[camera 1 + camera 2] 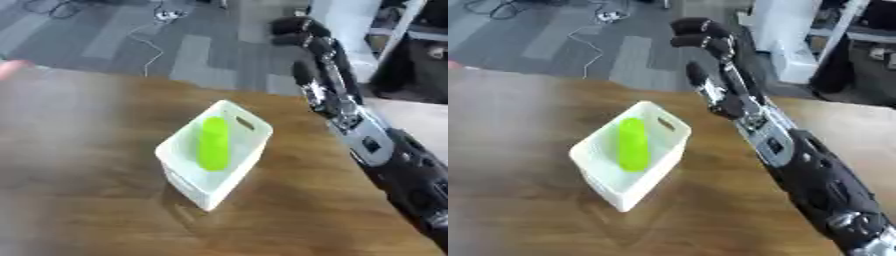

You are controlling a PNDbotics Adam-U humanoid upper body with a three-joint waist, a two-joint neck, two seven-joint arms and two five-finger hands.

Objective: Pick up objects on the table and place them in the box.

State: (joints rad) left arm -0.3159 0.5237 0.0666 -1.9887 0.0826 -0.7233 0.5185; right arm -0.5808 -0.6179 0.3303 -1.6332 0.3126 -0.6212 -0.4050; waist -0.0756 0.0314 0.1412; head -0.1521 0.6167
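A white box [210, 180] with a cut-out handle slot in its far wall stands on the brown wooden surface [87, 150], set askew near the middle. Inside it lies one green object [213, 143], long and rounded, leaning lengthwise from the box floor toward the far wall. No other loose object shows on the surface in either view, except something pink at its far left edge. The right hand [719, 75] is raised above the far right of the box, well apart from it, fingers curled at the tips and holding nothing. The left hand is not seen. Judgement: the green object looks light, smooth and fairly stiff, likely plastic, and its rounded sides could slip in a pinch; were it to be lifted, the best hold would be across its middle, fingers on one long side and thumb on the other. The box looks thin-walled and light, and could shift or tip if knocked; the handle slot is its natural hold.
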